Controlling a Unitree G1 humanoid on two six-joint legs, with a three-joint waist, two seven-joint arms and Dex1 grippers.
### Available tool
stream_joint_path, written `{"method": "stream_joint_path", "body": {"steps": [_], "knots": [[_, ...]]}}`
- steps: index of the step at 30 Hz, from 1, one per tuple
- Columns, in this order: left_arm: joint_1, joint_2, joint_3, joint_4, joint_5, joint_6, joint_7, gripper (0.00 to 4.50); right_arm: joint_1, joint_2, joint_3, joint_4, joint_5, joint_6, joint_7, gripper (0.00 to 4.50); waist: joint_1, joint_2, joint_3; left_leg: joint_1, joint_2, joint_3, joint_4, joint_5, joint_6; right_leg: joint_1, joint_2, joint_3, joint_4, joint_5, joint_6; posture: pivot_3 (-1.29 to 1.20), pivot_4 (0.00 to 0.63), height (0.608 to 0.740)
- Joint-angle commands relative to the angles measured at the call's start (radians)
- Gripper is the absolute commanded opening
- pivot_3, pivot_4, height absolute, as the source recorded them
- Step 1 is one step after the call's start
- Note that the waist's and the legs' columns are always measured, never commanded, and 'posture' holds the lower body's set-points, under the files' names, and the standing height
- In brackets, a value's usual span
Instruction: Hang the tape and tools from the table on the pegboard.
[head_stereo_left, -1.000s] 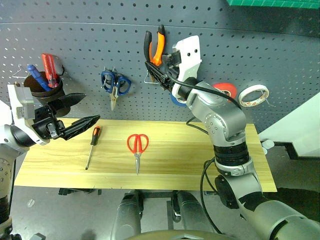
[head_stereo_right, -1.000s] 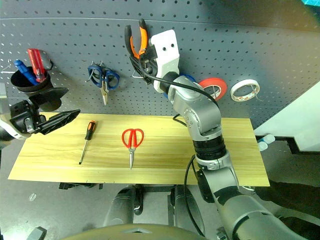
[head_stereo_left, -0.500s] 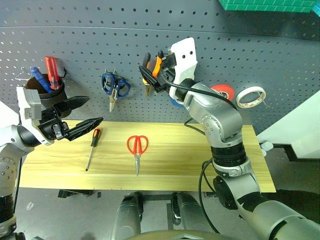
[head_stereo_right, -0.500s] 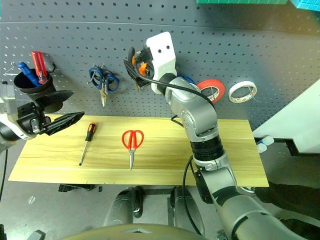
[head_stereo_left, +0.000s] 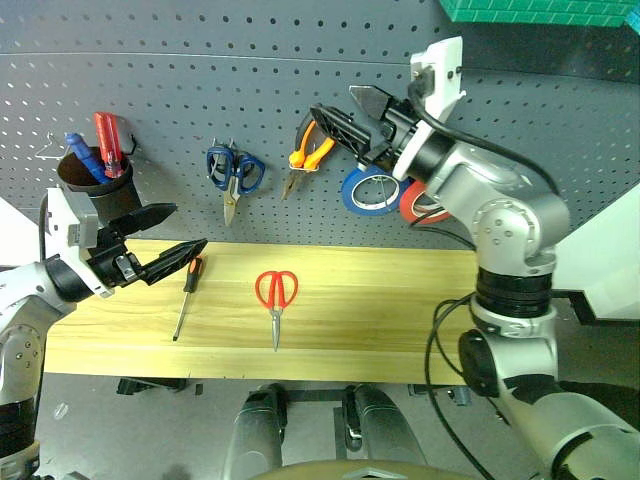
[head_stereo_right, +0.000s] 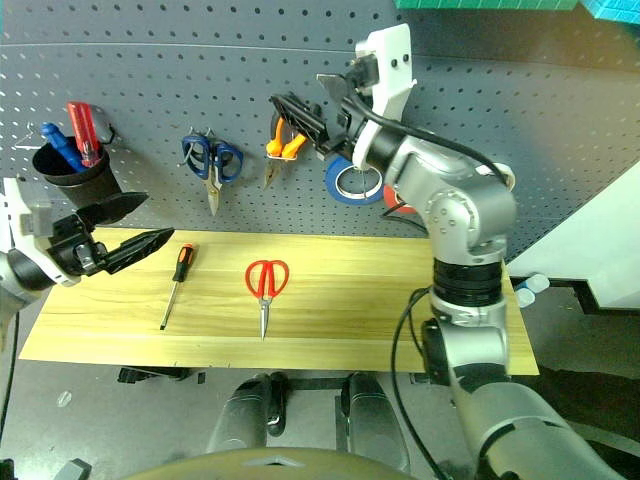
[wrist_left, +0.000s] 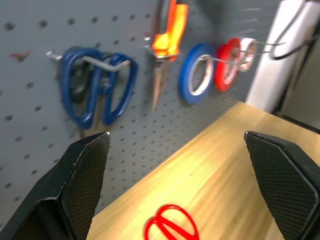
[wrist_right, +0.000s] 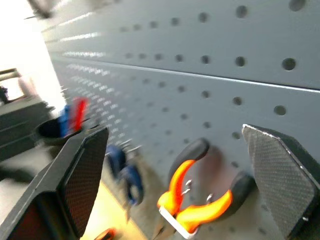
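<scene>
Pliers (head_stereo_left: 305, 155) now hanging on a hook of the pegboard (head_stereo_left: 200, 90), between the blue scissors (head_stereo_left: 233, 175) and the blue roll (head_stereo_left: 368, 192). Right tool (head_stereo_left: 352, 115) released a moment ago, jaws spread wide, backing away from the pliers toward the right (no contact left). Red tape (wrist_left: 231, 61) also hanging, just beyond the blue roll. Two of the task's pieces therefore looking done.

Remaining on the desk (head_stereo_left: 400, 310): red scissors (head_stereo_left: 276, 295) near the middle, screwdriver (head_stereo_left: 185, 295) to their left. Left tool (head_stereo_left: 166, 238) spread open, empty, sinking slightly beside the screwdriver's handle, likely preparing the next pickup.
</scene>
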Motion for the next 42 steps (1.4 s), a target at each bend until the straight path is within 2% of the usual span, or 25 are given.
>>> {"method": "stream_joint_path", "body": {"steps": [1, 4, 10, 13, 15, 23, 31, 40, 42], "knots": [[0.027, -0.016, 0.0, -0.069, -0.003, 0.021, 0.053, 4.5, 0.022, -0.073, 0.038, -0.102, 0.077, 0.052, 0.107, 4.47, -0.002, 0.0, 0.0, 0.0, 0.0, 0.0, 0.0, 0.0, 0.0, 0.0, 0.0, 0.0, 0.0, 0.0, 0.0, 0.03, 0.123, 0.723], [0.048, -0.047, -0.014, -0.106, 0.005, 0.046, 0.125, 4.5, 0.067, -0.153, 0.073, -0.129, 0.108, 0.065, 0.211, 4.47, 0.001, 0.0, 0.0, 0.0, 0.0, 0.0, 0.0, 0.0, 0.0, 0.0, 0.0, 0.001, 0.0, 0.0, 0.0, 0.03, 0.126, 0.723], [0.096, -0.086, -0.079, -0.157, 0.021, 0.117, 0.218, 4.5, 0.143, -0.314, 0.185, -0.11, 0.066, -0.01, 0.437, 4.47, 0.004, 0.0, 0.0, 0.002, 0.0, 0.0, 0.002, 0.001, 0.002, 0.003, -0.001, 0.001, -0.001, 0.0, -0.002, 0.03, 0.135, 0.723], [0.109, -0.114, -0.125, -0.182, 0.028, 0.16, 0.275, 4.5, 0.175, -0.353, 0.235, -0.085, 0.041, -0.049, 0.514, 4.47, 0.003, 0.0, 0.0, 0.011, 0.001, 0.0, 0.0, 0.001, 0.002, 0.012, -0.002, 0.001, -0.003, -0.001, -0.003, 0.03, 0.143, 0.723], [0.102, -0.135, -0.173, -0.191, 0.072, 0.195, 0.351, 4.5, 0.201, -0.364, 0.267, -0.072, 0.018, -0.085, 0.554, 4.47, 0.003, 0.0, 0.0, 0.017, 0.001, 0.0, -0.002, 0.0, 0.0, 0.016, -0.004, 0.001, -0.006, -0.001, -0.003, 0.03, 0.153, 0.723], [0.028, -0.224, -0.318, -0.213, 0.172, 0.375, 0.601, 4.5, 0.278, -0.382, 0.359, -0.003, -0.094, -0.22, 0.659, 4.47, 0.007, 0.001, 0.001, 0.016, 0.002, -0.003, -0.003, 0.0, 0.001, 0.016, -0.004, 0.002, -0.009, 0.001, -0.006, 0.04, 0.185, 0.723], [-0.074, -0.429, -0.409, -0.197, 0.285, 0.575, 0.898, 4.5, 0.265, -0.363, 0.397, 0.18, -0.215, -0.363, 0.714, 4.47, 0.01, 0.002, 0.005, 0.015, 0.002, -0.004, -0.003, 0.0, 0.002, 0.017, -0.005, 0.002, -0.011, 0.001, -0.006, 0.04, 0.226, 0.723], [-0.09, -0.66, -0.383, -0.23, 0.335, 0.818, 1.086, 4.5, 0.223, -0.374, 0.394, 0.374, -0.315, -0.505, 0.823, 4.47, 0.008, 0.005, 0.037, 0.015, 0.001, -0.006, -0.003, 0.0, 0.003, 0.017, -0.004, 0.002, -0.012, 0.001, -0.006, 0.02, 0.288, 0.723], [-0.095, -0.685, -0.379, -0.218, 0.354, 0.85, 1.106, 4.5, 0.211, -0.365, 0.399, 0.402, -0.334, -0.527, 0.835, 4.47, 0.007, 0.005, 0.045, 0.015, 0.001, -0.006, -0.003, 0.0, 0.003, 0.017, -0.004, 0.002, -0.012, 0.001, -0.006, 0.02, 0.301, 0.723]]}}
